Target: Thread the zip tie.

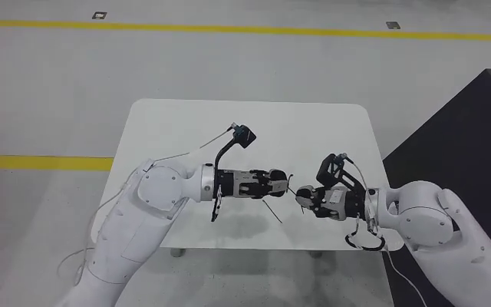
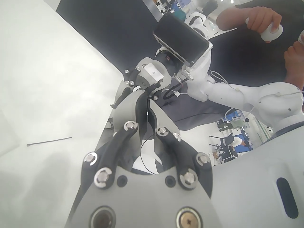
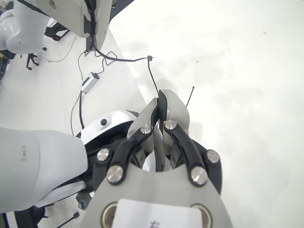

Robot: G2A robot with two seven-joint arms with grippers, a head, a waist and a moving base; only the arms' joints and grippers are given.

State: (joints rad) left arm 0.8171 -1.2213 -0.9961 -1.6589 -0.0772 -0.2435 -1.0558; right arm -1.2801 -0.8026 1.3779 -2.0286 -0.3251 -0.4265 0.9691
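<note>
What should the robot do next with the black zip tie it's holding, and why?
Probably nudge the left gripper toward the head, feeding more tail through. The right gripper is shut on the zip tie near its head, the left holds the other strand, and only a tiny tip seems to poke through.

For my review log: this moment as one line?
left end effector shut | right end effector shut on zip tie | second tie on table
</note>
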